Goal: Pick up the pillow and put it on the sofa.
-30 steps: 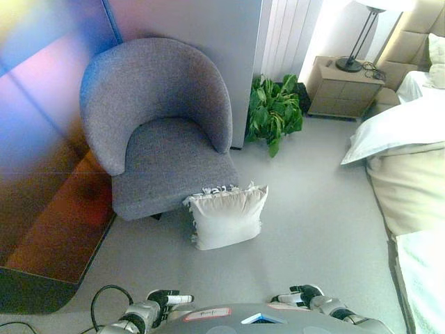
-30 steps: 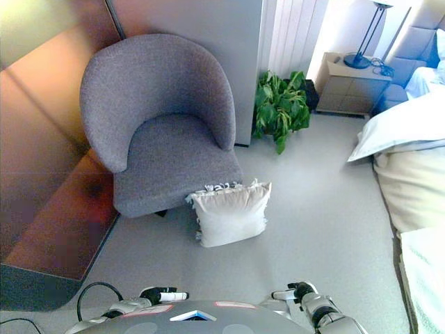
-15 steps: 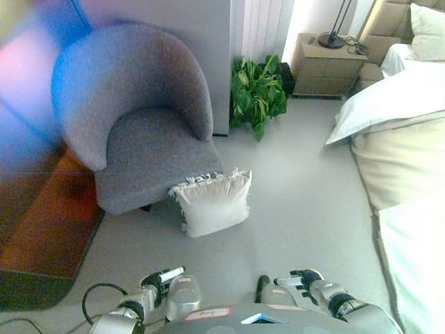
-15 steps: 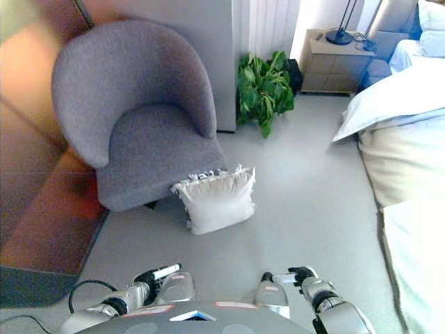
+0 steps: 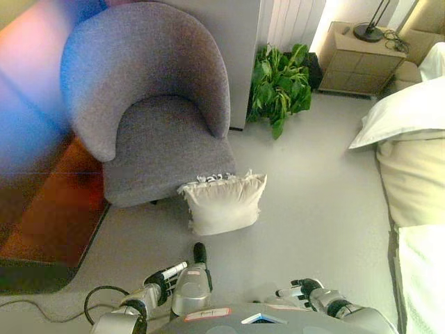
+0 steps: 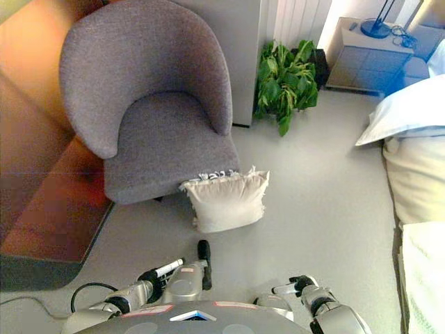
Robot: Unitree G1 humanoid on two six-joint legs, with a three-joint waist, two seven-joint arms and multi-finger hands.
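A white pillow [image 5: 224, 202] with a fringed top edge stands on the pale floor and leans against the front of the grey armchair [image 5: 149, 104], whose seat holds nothing. Both of my hands hang low at the bottom of the view, well short of the pillow. The left hand [image 5: 165, 277] shows to the lower left of the pillow, with a white-tipped finger held straight. Lower right of the pillow is the right hand [image 5: 300, 290], its fingers relaxed and holding nothing.
A green potted plant [image 5: 280, 80] stands right of the armchair by the wall. Behind it is a nightstand [image 5: 361, 59] with a lamp base. A bed with white bedding [image 5: 414, 139] fills the right side. A brown panel [image 5: 42, 209] runs along the left.
The whole view has shifted, so the camera moved. The pillow still leans on the armchair in the same spot. Both hands stay low and hold nothing.
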